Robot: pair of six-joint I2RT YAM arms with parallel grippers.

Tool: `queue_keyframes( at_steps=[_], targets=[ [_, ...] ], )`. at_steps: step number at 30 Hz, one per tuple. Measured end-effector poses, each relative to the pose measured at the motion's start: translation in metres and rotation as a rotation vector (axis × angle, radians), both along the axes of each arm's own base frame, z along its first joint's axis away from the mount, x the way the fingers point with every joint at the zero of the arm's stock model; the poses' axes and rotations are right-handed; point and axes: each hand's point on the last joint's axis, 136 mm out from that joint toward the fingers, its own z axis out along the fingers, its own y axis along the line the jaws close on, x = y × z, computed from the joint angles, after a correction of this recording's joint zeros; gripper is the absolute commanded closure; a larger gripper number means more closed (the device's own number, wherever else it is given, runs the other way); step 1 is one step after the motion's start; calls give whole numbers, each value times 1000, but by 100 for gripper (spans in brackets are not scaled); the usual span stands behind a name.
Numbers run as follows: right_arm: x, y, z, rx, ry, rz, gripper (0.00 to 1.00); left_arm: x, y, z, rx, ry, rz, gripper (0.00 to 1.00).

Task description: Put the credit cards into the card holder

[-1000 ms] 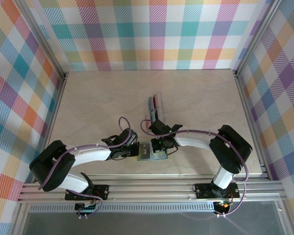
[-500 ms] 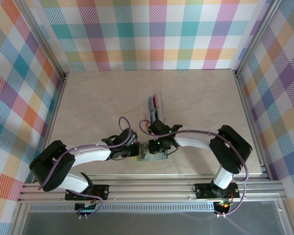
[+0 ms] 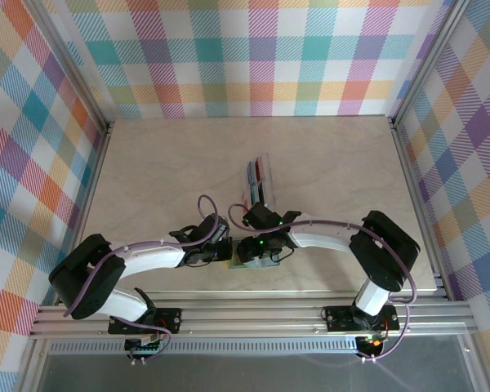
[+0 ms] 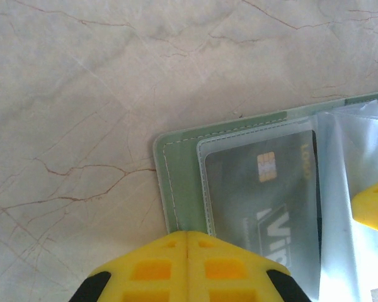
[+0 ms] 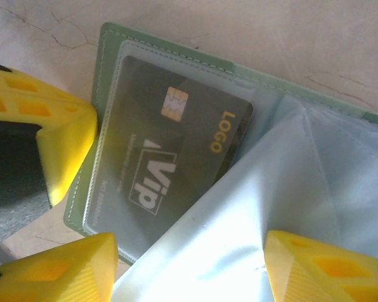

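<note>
Marbled beige tabletop (image 3: 163, 163), plaid walls. Soft matte grey-green folding card holder (image 4: 179, 182) lies open at the near edge between both claws, with a glossy dark chip card (image 5: 170, 157) seated among its clear film sleeves (image 5: 283, 182). Left gripper (image 4: 188, 242): yellow fingers clenched together over the holder's stitched edge. Right gripper (image 5: 189, 270): fingers spread, straddling the sleeves. Thin rigid credit cards (image 3: 254, 173) stand on edge in a clear plastic tray (image 3: 267, 158), farther up the table and nearer the right gripper.

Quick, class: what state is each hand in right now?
Left hand: closed, at the card holder's edge.
Right hand: open, straddling the clear sleeve.
</note>
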Motion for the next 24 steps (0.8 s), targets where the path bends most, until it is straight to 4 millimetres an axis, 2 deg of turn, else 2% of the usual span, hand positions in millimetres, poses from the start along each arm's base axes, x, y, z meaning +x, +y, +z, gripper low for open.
queue_keyframes(
  at_steps=[8, 19, 24],
  targets=[
    [-4, 6, 21, 64, 5, -4, 31, 0, 0, 0, 0, 0, 0, 94],
    [-21, -4, 7, 55, 68, -32, 31, 0, 0, 0, -1, 0, 0, 94],
    [-33, -15, 6, 55, 85, -50, 30, -1, 1, 1, -3, -2, 0, 94]
  ],
)
